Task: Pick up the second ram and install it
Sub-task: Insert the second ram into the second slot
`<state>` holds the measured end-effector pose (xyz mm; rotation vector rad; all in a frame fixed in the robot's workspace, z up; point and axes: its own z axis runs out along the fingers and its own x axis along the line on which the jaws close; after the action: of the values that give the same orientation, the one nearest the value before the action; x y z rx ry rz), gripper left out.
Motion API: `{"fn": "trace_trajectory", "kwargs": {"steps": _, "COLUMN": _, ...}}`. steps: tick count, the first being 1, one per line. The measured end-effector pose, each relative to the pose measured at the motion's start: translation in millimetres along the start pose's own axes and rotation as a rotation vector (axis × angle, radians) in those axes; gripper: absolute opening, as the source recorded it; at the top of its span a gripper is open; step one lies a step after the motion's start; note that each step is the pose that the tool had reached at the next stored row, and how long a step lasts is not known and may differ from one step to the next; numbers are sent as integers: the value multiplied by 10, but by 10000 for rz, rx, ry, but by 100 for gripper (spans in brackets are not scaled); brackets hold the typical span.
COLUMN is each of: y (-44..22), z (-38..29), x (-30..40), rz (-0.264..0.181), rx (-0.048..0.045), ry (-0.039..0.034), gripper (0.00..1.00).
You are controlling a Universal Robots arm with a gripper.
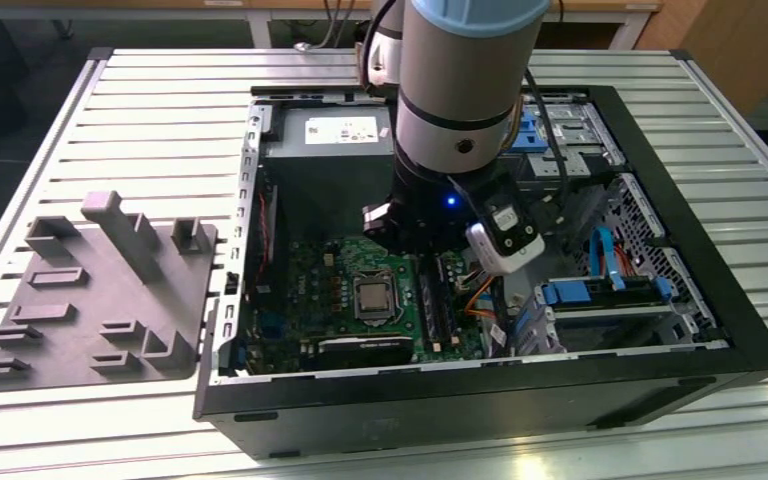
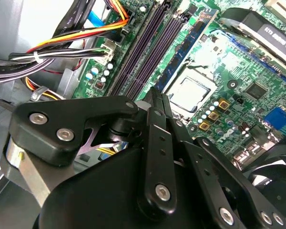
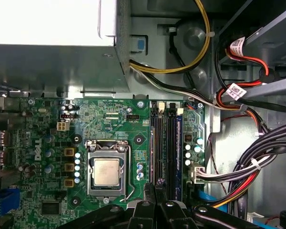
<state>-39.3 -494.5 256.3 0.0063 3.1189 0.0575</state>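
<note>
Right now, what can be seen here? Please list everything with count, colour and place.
Slatted metal table: one, silver, under everything.
Open computer case: one, black, on the table.
Plastic holder tray: one, grey, exterior view's left of case.
Motherboard: one, green, inside case.
Square processor: one, silver, mid-board.
Flat memory stick: one, dark blue, standing on the board.
Cables: many, mixed colours, beside board.
Robot arm: one, grey, above case.
Gripper: one, black, fingers together, over board.

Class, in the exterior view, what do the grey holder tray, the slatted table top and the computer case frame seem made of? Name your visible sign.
The grey holder tray: likely moulded plastic, matt, even grey with blocky posts. The slatted table top: probably aluminium, pale ribbed slats with a soft sheen. The computer case frame: black, smooth, glossy; painted metal or plastic, hard to tell.
</note>
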Motion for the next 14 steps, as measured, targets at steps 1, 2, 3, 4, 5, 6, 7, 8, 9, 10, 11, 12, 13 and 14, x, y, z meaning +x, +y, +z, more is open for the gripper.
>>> {"fn": "trace_trajectory", "kwargs": {"steps": 1, "y": 0, "z": 5, "x": 0, "rz": 0, "rx": -2, "ry": 0, "gripper": 12}}
{"fn": "trace_trajectory", "kwargs": {"steps": 2, "y": 0, "z": 9, "x": 0, "rz": 0, "rx": -2, "ry": -1, "gripper": 12}}
{"fn": "trace_trajectory", "kwargs": {"steps": 3, "y": 0, "z": 14, "x": 0, "rz": 0, "rx": -2, "ry": 0, "gripper": 12}}
{"fn": "trace_trajectory", "kwargs": {"steps": 4, "y": 0, "z": 19, "x": 0, "rz": 0, "rx": -1, "ry": 0, "gripper": 12}}
{"fn": "trace_trajectory", "kwargs": {"steps": 5, "y": -1, "z": 24, "x": 1, "rz": 0, "rx": -2, "ry": 0, "gripper": 12}}
{"fn": "trace_trajectory", "kwargs": {"steps": 6, "y": -1, "z": 28, "x": 1, "rz": 0, "rx": -1, "ry": 0, "gripper": 12}}
{"fn": "trace_trajectory", "kwargs": {"steps": 7, "y": -1, "z": 32, "x": 1, "rz": 0, "rx": -1, "ry": 0, "gripper": 12}}
{"fn": "trace_trajectory", "kwargs": {"steps": 8, "y": -1, "z": 34, "x": 1, "rz": 0, "rx": 1, "ry": 1, "gripper": 12}}
{"fn": "trace_trajectory", "kwargs": {"steps": 9, "y": -1, "z": 34, "x": 1, "rz": 0, "rx": 2, "ry": 1, "gripper": 12}}
{"fn": "trace_trajectory", "kwargs": {"steps": 10, "y": -1, "z": 34, "x": 1, "rz": 0, "rx": 2, "ry": 1, "gripper": 12}}
{"fn": "trace_trajectory", "kwargs": {"steps": 11, "y": -1, "z": 35, "x": 1, "rz": 1, "rx": 0, "ry": 0, "gripper": 12}}
{"fn": "trace_trajectory", "kwargs": {"steps": 12, "y": -1, "z": 36, "x": 1, "rz": 0, "rx": -1, "ry": 0, "gripper": 12}}
{"fn": "trace_trajectory", "kwargs": {"steps": 13, "y": -1, "z": 35, "x": 1, "rz": 0, "rx": 0, "ry": 0, "gripper": 12}}
{"fn": "trace_trajectory", "kwargs": {"steps": 14, "y": -1, "z": 36, "x": 1, "rz": 0, "rx": -1, "ry": 0, "gripper": 12}}
